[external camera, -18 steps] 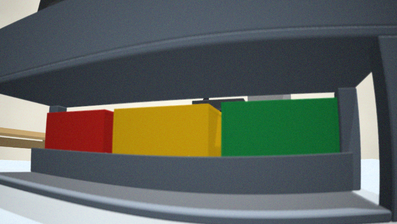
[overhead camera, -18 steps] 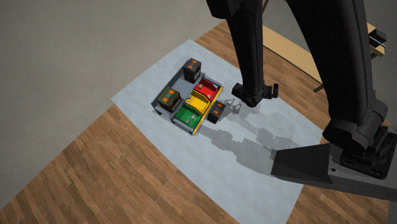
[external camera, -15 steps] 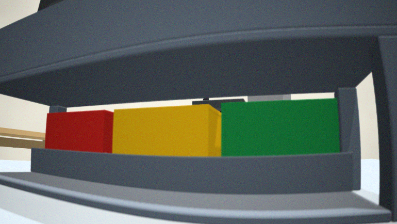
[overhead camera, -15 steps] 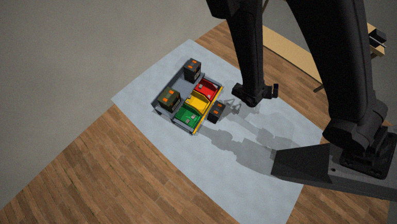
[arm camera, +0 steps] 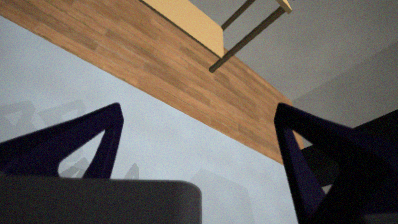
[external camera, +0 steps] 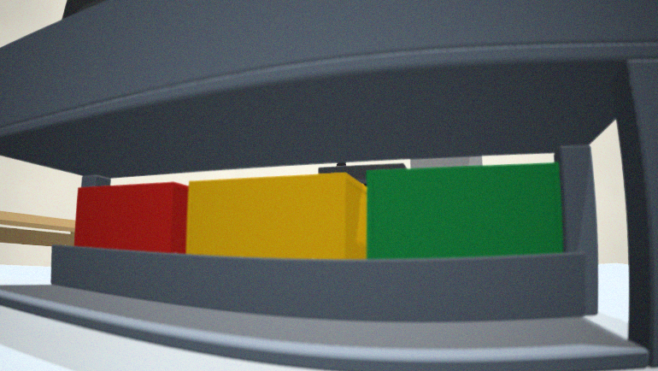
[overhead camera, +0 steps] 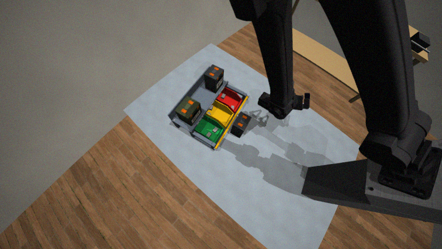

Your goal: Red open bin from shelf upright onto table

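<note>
The red open bin [overhead camera: 229, 98] sits at the far end of the grey shelf [overhead camera: 204, 107], next to a yellow bin [overhead camera: 220, 113] and a green bin [overhead camera: 209, 128]. Small grey parts lie inside it. From the exterior view the red bin [external camera: 131, 216] is leftmost behind the shelf's front lip. My gripper [overhead camera: 283, 107] hangs to the right of the shelf, a short way from the red bin, above the grey mat. In the wrist view its two fingers stand wide open with only mat and floor between them.
Two dark boxes [overhead camera: 213, 77] [overhead camera: 187, 110] stand on the shelf's back row. A third dark box [overhead camera: 240, 124] stands on the mat beside the shelf's yellow edge. The arm's base [overhead camera: 399, 172] is at the right. A tan table [overhead camera: 325, 58] stands behind.
</note>
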Available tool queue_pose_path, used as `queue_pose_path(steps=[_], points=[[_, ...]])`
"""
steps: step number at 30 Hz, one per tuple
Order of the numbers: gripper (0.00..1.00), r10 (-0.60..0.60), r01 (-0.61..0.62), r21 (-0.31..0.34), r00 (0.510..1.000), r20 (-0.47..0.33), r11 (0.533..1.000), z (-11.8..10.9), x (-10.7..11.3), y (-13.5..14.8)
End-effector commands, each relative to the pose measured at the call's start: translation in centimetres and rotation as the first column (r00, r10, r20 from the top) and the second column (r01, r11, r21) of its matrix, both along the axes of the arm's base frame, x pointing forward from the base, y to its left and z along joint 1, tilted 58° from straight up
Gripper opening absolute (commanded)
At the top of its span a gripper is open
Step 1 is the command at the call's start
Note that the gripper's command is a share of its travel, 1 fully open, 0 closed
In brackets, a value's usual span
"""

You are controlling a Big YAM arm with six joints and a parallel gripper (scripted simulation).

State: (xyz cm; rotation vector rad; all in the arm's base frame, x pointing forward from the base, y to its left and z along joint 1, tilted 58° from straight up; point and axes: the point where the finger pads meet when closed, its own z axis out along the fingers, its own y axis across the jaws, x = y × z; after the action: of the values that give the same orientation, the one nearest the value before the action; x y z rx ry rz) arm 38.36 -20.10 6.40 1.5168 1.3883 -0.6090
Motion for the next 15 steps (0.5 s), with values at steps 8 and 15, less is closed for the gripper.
queue_pose_path(steps=[8,15], points=[[1.0,0.019,-0.02,0.018,1.0,0.017,1.0,0.5,0.1,0.8],[1.0,0.048,-0.051,0.058,0.998,0.047,0.997,1.2,0.9,1.7]])
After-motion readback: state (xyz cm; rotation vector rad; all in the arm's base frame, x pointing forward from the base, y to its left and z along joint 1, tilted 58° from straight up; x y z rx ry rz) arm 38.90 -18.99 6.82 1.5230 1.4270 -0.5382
